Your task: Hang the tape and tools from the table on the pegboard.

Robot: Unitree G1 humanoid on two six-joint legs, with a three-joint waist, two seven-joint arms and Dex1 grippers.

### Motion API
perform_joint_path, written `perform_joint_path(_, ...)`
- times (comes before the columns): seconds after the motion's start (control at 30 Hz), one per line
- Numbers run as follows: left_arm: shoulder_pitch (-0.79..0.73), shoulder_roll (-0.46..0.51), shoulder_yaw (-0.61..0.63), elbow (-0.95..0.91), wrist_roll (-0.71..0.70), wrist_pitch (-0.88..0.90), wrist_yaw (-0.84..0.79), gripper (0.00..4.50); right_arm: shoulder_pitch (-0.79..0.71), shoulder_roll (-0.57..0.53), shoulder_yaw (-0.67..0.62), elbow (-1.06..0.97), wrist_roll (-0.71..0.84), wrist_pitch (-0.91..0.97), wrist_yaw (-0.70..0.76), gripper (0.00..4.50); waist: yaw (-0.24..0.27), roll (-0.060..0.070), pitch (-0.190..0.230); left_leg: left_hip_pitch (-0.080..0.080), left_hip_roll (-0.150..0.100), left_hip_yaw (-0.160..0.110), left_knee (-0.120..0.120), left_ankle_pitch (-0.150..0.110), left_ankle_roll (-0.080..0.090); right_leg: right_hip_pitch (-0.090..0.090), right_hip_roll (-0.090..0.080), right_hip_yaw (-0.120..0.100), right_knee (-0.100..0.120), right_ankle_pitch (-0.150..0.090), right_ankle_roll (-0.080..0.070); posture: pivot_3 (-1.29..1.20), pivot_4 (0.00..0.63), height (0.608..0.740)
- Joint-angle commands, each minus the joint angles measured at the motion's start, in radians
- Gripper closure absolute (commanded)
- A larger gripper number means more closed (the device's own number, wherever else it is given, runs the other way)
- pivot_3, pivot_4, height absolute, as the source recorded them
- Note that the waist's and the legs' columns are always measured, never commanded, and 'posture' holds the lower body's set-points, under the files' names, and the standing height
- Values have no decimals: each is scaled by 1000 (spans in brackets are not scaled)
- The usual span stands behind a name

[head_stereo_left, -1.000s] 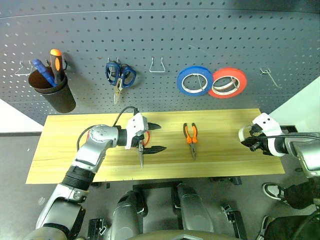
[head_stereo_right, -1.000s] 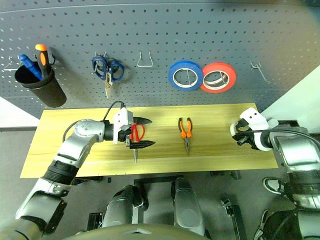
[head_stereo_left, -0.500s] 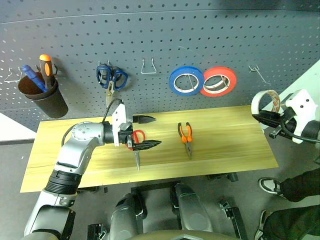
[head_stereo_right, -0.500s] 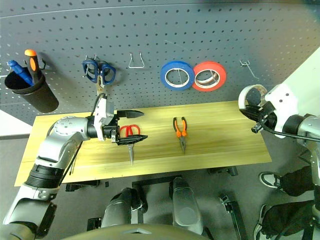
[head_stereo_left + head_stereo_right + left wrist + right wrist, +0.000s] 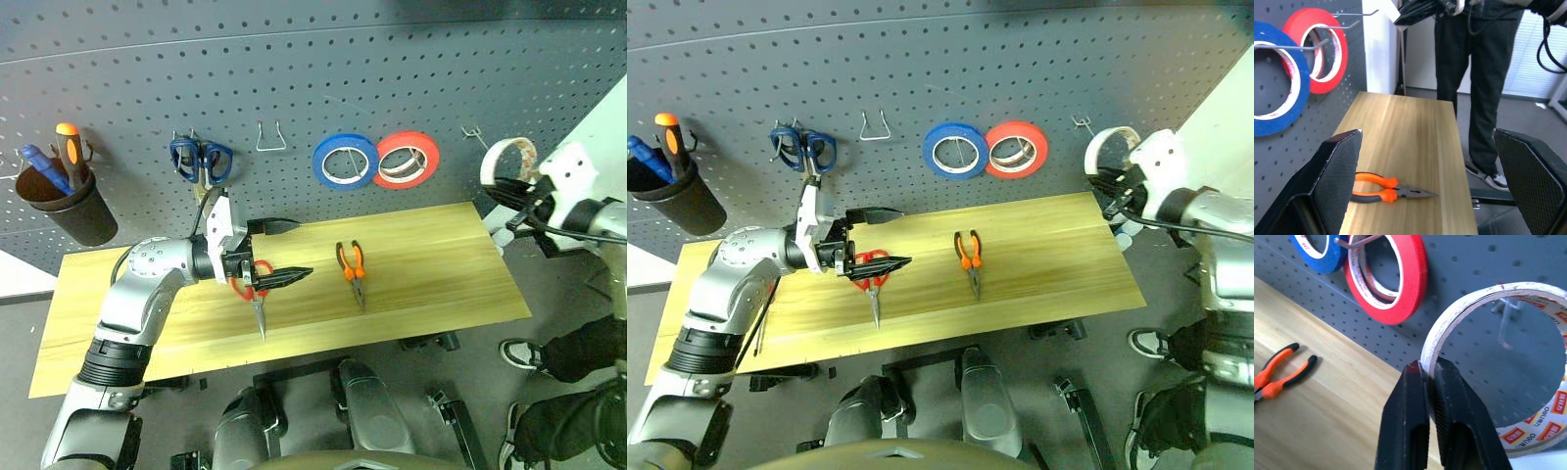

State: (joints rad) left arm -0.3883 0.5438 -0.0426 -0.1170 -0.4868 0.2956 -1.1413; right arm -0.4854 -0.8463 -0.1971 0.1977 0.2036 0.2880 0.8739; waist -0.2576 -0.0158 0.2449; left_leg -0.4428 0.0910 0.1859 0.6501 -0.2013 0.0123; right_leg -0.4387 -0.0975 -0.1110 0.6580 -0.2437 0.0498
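My right gripper point(image 5: 511, 186) is shut on the rim of the cream tape point(image 5: 507, 160), held up in front of the pegboard point(image 5: 392, 78) just right of a thin hook point(image 5: 475, 132). In the right wrist view the fingers point(image 5: 1410, 396) pinch the tape point(image 5: 1528, 433), and the hook shows through its ring. My left gripper point(image 5: 302, 250) hangs open above the table point(image 5: 431, 264), over the red-handled scissors point(image 5: 247, 290) lying flat. The orange-and-black pliers point(image 5: 351, 269) lie at mid-table, also seen between the left fingers as pliers point(image 5: 1386, 188).
On the pegboard hang a black cup point(image 5: 54, 201) with screwdrivers, blue scissors point(image 5: 201, 162), an empty wire hook point(image 5: 271, 137), a blue roll point(image 5: 345, 162) and a red roll point(image 5: 407, 162). A person in dark trousers point(image 5: 1484, 73) stands past the table's right end.
My right gripper has lifted the tape from the table's right end up to the pegboard beside the hook. The left gripper rose slightly, still open. The view has swung right.
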Motion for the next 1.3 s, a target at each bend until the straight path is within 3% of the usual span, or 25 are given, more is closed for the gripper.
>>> perform_joint_path(0.03, 6, 9, 30, -29, -11, -15, 13, 0, -118, 25, 48, 165, -55, -122, -19, 4440, -6, 0, 0, 0, -1, 0, 0, 0, 0, 0, -1, 0, 1, 0, 1, -260, 129, 730)
perform_joint_path(0.37, 38, 21, 42, -52, -5, -16, 40, 0, -369, 142, 141, 559, -156, -368, -90, 4440, -5, 1, -2, 2, -3, 0, 1, 1, -2, 0, -2, 2, 8, -2, 3, -229, 127, 730)
perform_joint_path(0.53, 51, 28, 44, -66, -5, -11, 57, 0, -403, 139, 127, 603, -140, -376, -75, 2953, -2, 1, -2, 2, -5, 0, 1, 1, -1, 0, -4, 3, 8, -2, 3, -220, 130, 730)
perform_joint_path(0.63, 64, 31, 45, -72, -10, -9, 66, 0, -337, 85, 124, 479, -113, -260, 7, 1918, 2, 2, -3, 2, -5, 0, 1, 1, -1, 0, -5, 2, 8, -2, 3, -213, 131, 730)
perform_joint_path(1.03, 99, 37, 49, -44, 10, -41, 73, 0, 70, -137, 29, -195, 111, 338, 176, 1918, 54, 3, -15, 2, -5, 0, 4, 1, 0, 0, -5, 2, 10, -2, 4, -220, 134, 730)
perform_joint_path(1.17, 125, 80, 45, -27, 44, -61, 47, 0, 125, -101, 41, -290, 167, 500, 127, 1047, 53, 1, -23, 2, -5, -1, 4, -1, 1, 0, -6, 2, 9, -3, 3, -225, 136, 730)
perform_joint_path(1.23, 144, 113, 52, -27, 55, -48, 45, 0, 113, -49, 111, -294, 133, 569, 47, 320, 52, 0, -26, 2, -5, -2, 4, -3, 5, 0, -5, 2, 9, -3, 3, -222, 147, 730)
perform_joint_path(1.3, 165, 146, 58, -24, 64, -48, 37, 0, 90, 7, 179, -275, 89, 602, -24, 27, 51, -2, -29, 2, -4, -2, 3, -3, 6, -1, -5, 2, 9, -3, 3, -210, 150, 730)
